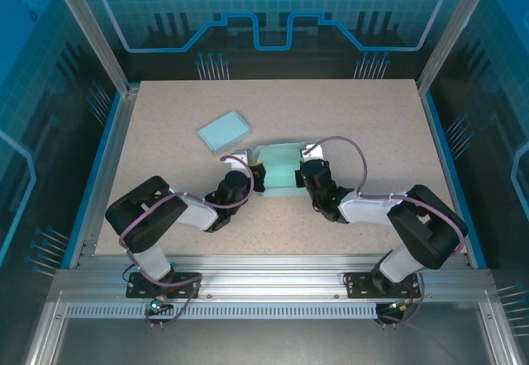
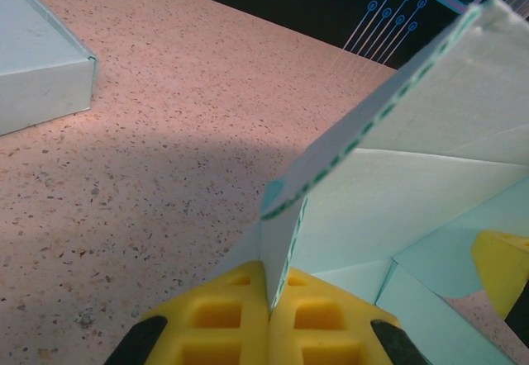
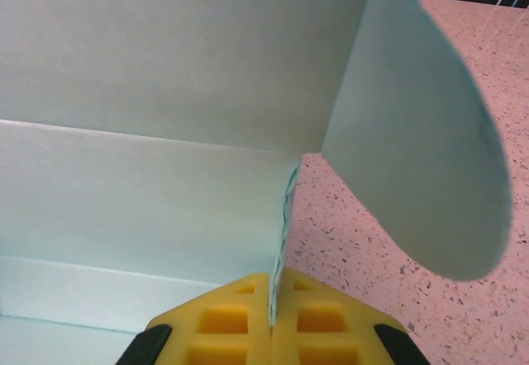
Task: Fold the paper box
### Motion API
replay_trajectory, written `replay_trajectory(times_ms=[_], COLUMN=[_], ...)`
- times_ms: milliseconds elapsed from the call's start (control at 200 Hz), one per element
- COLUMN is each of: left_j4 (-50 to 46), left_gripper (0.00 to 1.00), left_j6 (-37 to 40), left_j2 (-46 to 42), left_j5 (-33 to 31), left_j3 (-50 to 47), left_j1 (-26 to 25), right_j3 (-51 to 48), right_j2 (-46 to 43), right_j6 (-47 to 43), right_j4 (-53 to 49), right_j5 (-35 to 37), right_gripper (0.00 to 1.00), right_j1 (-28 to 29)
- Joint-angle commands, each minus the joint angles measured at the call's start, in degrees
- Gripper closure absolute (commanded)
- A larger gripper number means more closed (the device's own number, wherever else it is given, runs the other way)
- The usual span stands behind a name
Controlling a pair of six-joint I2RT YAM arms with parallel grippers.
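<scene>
Two grippers are working on one piece. We are finding the left gripper (image 2: pixel 269 299) closed on a thin upright panel (image 2: pixel 397 175) of the paper box (image 1: pixel 281 168). Its yellow pads (image 2: pixel 223 319) are pressing together, and the card edge is rising straight out from between them. A dashed fold line (image 2: pixel 372 125) is running along that edge, up and away from the fingertips. The right gripper (image 3: pixel 271 299) is likewise clamping card, pinching the opposite side wall (image 3: pixel 149 68) near its corner. The inside of the box is opening to the left of its fingers, and a rounded flap (image 3: pixel 421 150) is hanging free above and to the right of them. The box itself is sitting between the two grippers, directly ahead of both and in contact with each. We are judging that the hold on both sides is meant to stand the walls square while stopping the light base from sliding on the table (image 1: pixel 355 117). The grips near the creases would let each panel hinge along its line rather than buckle. The rounded flap is not yet tucked, so we are rating the fold as partly done. A second box (image 1: pixel 225 131), already closed, is lying ahead and to the left of the left gripper, apart from it, and it is playing no part in the hold.
</scene>
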Motion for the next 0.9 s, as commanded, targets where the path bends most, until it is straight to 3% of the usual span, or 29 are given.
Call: replay_trajectory(times_ms=[0,355,535,705,895], left_j4=[-1.31,1.16,1.51,2.40,3.33], left_gripper=[0.96,0.96,0.97,0.99,1.00], left_j6=[-2.94,2.36,6.41,10.08,13.89], left_j2=[1.55,0.76,-0.23,0.57,2.05], left_j5=[12.62,12.44,10.07,6.41,2.19], left_j3=[-1.68,-5.63,-7.88,-8.51,-8.53], left_j1=[-3.77,-6.43,-8.44,-10.24,-11.80], right_j3=[-2.97,-7.80,-8.77,-10.19,-11.15], right_j2=[0.82,0.35,-2.42,-6.22,-13.32], right_j6=[-0.15,-3.38,-2.70,-1.49,0.17], right_j4=[-1.01,6.63,4.96,2.97,-2.06], right_j5=[-8.76,-8.11,-6.84,-6.39,-5.79], right_gripper=[0.94,0.90,0.78,0.75,0.63], right_j1=[4.87,7.38,8.89,9.36,9.65])
